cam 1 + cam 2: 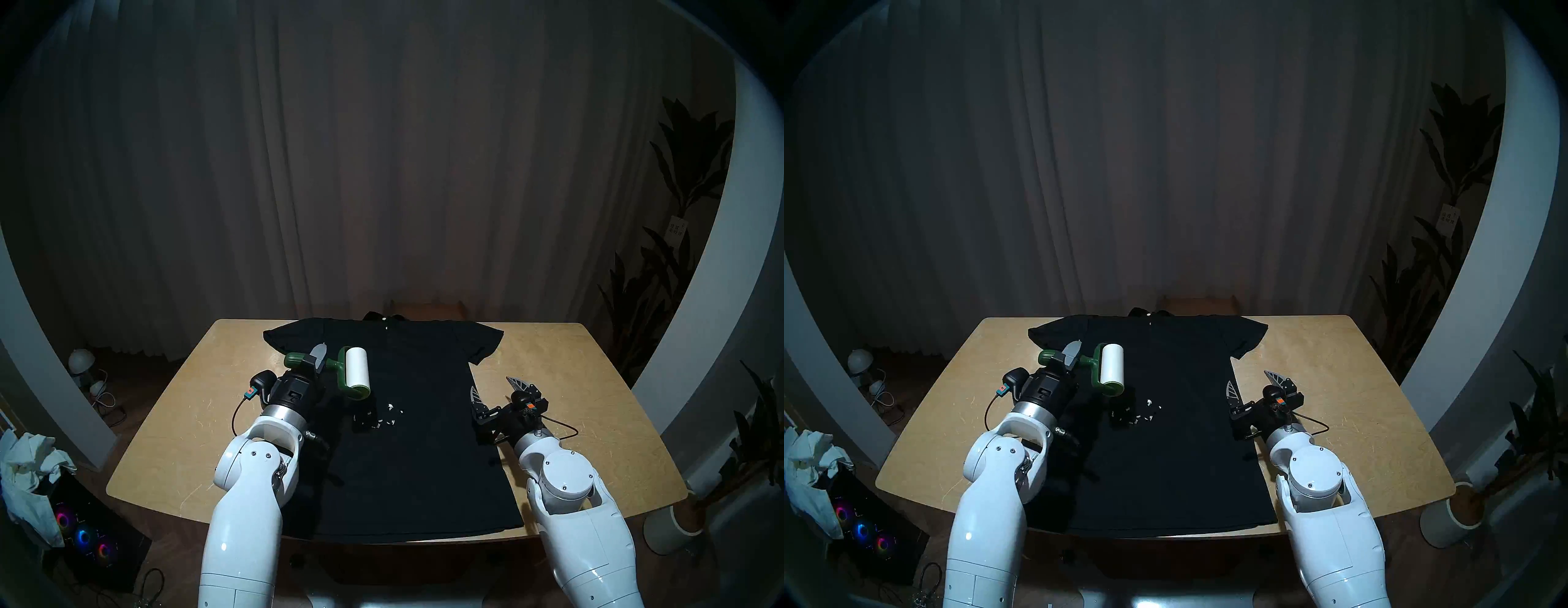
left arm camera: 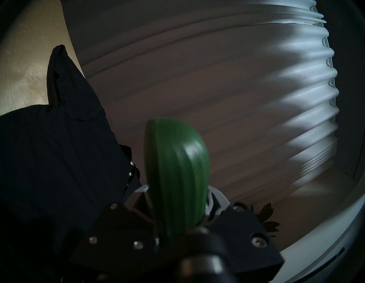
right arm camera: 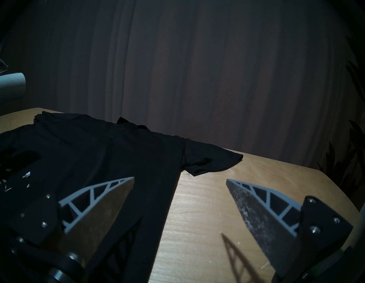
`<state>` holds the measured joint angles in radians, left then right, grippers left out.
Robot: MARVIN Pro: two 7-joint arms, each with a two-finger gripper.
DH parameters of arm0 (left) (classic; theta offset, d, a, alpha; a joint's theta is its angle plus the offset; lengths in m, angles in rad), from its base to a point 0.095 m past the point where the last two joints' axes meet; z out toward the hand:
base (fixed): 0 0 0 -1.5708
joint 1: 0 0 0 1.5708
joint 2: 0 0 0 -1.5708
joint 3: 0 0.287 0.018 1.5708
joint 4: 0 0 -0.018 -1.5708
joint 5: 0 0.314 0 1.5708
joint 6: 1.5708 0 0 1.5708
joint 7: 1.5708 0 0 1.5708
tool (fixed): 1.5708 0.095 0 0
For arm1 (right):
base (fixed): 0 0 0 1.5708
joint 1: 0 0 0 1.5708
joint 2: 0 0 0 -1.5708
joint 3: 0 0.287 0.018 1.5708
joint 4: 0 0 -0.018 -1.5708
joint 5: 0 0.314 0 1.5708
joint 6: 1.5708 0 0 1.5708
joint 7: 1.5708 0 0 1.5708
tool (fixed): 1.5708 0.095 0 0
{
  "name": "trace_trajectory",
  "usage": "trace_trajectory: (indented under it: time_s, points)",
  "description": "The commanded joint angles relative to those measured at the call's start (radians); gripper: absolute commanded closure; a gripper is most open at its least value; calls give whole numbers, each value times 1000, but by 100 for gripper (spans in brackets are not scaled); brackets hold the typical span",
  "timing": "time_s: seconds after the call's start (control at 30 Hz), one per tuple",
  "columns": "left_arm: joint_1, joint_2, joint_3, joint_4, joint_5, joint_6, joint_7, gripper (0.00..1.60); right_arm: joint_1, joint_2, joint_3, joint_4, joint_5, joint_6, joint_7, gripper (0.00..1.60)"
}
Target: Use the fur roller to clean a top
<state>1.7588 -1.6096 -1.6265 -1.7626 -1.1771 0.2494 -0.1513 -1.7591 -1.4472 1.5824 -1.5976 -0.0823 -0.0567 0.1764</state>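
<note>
The black T-shirt [image 1: 415, 424] [image 1: 1174, 429] lies flat on the wooden table, neck at the far edge. Small white scraps [image 1: 388, 414] [image 1: 1140, 414] lie on its middle. My left gripper [image 1: 316, 361] [image 1: 1069, 356] is shut on the green handle [image 2: 177, 177] of the fur roller [image 1: 356, 372] [image 1: 1111, 369] and holds it well above the shirt's left chest, the white roll pointing at the scraps. My right gripper [image 1: 494, 388] [image 3: 179, 181] is open and empty, low over the shirt's right side edge [image 3: 169, 197].
The wooden table [image 1: 572, 403] has bare room right of the shirt. A box [image 1: 426, 308] stands behind the far edge. White cloth [image 1: 29, 467] lies on a lit computer case on the floor at left. Potted plants [image 1: 679, 297] stand at right.
</note>
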Motion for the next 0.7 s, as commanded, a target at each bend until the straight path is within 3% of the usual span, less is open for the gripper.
trace_trajectory:
  time_s: [0.0, 0.27, 0.67]
  points:
    - [-1, -3, 19, -25, 2, -9, 7, 160, 21, 10, -27, -4, -92, 11, -53, 0]
    - [-6, 0, 43, -13, 61, -38, 38, 160, 40, 13, -38, 34, -95, 35, -37, 0]
    - [-15, 3, 69, 3, 64, -62, 54, 160, 49, 19, -42, 82, -111, 38, -59, 0]
